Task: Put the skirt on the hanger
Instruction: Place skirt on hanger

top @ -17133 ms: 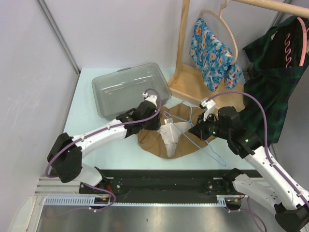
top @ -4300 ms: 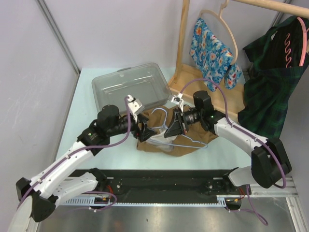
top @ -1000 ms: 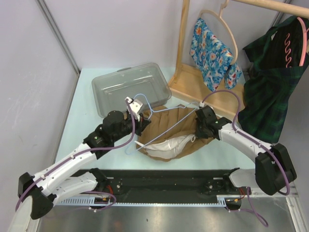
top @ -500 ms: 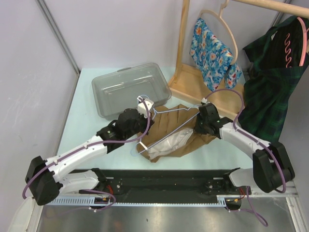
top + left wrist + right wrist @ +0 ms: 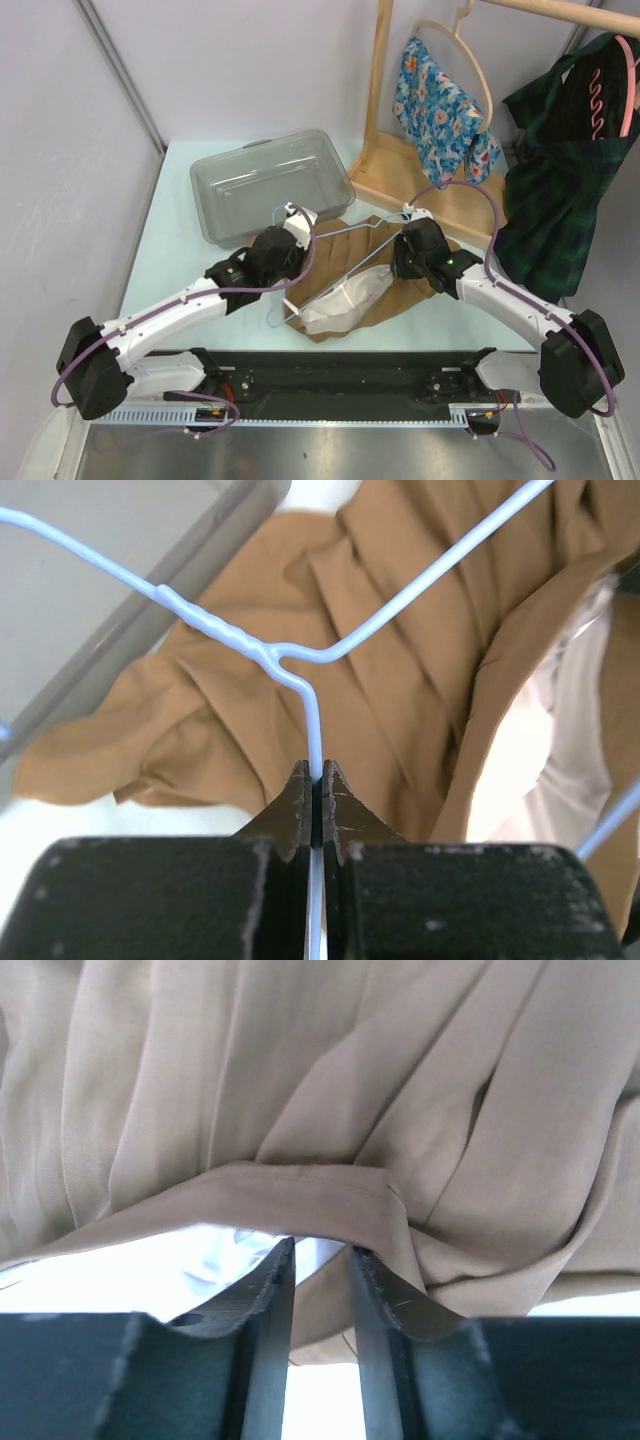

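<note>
The tan pleated skirt (image 5: 385, 290) lies crumpled on the table, its white lining (image 5: 340, 300) showing at the front. A pale blue wire hanger (image 5: 345, 250) reaches across it, partly inside the waist opening. My left gripper (image 5: 298, 232) is shut on the hanger's wire just below the twisted neck (image 5: 225, 635), pinched at the fingertips of the left gripper (image 5: 315, 772). My right gripper (image 5: 398, 265) is at the skirt's right side. In its wrist view the right gripper (image 5: 320, 1252) is open, with the folded waistband (image 5: 300, 1195) lying across its tips.
A clear grey bin (image 5: 270, 185) stands behind the left gripper. A wooden rack (image 5: 380, 100) at the back right carries a floral garment (image 5: 435, 100) on a wooden hanger. A dark plaid garment (image 5: 560, 170) hangs on the far right.
The right gripper's jaws have spread apart at the waistband. The left arm has carried the hanger slightly leftward, and the skirt has bunched closer between the arms.
</note>
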Robot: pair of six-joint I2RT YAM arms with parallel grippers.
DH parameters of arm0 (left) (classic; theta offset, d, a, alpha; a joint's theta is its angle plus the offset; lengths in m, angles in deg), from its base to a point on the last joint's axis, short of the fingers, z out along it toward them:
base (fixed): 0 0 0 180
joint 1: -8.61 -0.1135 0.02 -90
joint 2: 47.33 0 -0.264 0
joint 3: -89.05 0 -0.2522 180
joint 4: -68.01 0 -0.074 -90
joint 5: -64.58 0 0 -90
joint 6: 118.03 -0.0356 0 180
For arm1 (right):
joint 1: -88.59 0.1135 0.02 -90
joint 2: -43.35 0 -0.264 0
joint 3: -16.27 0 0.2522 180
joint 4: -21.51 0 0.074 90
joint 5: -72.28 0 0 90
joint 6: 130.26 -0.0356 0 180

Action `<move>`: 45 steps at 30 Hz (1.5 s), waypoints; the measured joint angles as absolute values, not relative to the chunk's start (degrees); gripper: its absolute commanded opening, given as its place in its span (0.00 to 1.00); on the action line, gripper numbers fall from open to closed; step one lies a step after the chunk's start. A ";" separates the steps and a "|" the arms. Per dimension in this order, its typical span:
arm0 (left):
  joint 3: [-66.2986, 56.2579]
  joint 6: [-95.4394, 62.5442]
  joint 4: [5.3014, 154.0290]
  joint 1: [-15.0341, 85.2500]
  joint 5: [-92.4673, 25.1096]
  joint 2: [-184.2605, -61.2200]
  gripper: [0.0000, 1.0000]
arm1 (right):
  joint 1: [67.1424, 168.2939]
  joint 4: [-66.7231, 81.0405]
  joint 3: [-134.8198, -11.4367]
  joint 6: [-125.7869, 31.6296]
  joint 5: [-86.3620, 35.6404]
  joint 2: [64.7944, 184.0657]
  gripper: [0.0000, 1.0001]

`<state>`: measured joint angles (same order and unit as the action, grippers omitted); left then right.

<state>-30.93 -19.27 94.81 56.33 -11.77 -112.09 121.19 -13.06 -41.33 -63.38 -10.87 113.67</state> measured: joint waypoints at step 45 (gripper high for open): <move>-22.58 -10.12 102.59 57.56 0.47 -118.12 0.00 | 113.52 -11.97 -38.86 -56.30 -21.69 105.70 0.34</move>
